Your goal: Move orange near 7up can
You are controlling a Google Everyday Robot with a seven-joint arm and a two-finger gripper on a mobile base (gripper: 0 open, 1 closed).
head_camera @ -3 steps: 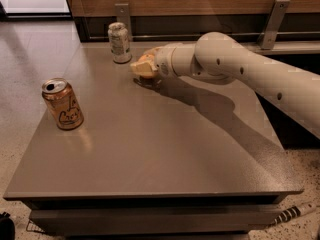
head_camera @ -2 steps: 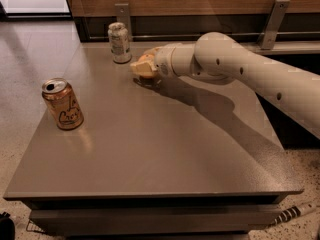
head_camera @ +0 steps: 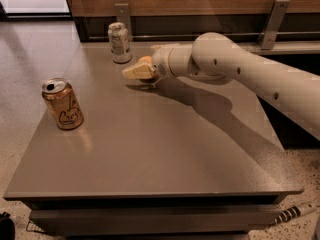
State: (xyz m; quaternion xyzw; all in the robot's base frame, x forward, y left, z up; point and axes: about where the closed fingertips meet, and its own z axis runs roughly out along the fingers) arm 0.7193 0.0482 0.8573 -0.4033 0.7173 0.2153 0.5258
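Jaws are open around the half-hidden orange (head_camera: pixel 146 62) near silvery 7up can (head_camera: pixel 119 42).

Your cream tool (head_camera: pixel 136 72), just right of the 7up can (head_camera: pixel 119 43) at the back of the worktop (head_camera: pixel 165 154), is open around the orange (head_camera: pixel 146 61), whose bright orange skin shows above the pale fingers. The 7up can is silvery white with a green label. The other can (head_camera: pixel 62 104) is orange-copper with dark script lettering. The worktop is plain grey-brown. The arm (head_camera: pixel 250 71) is off-white with small dark dots.
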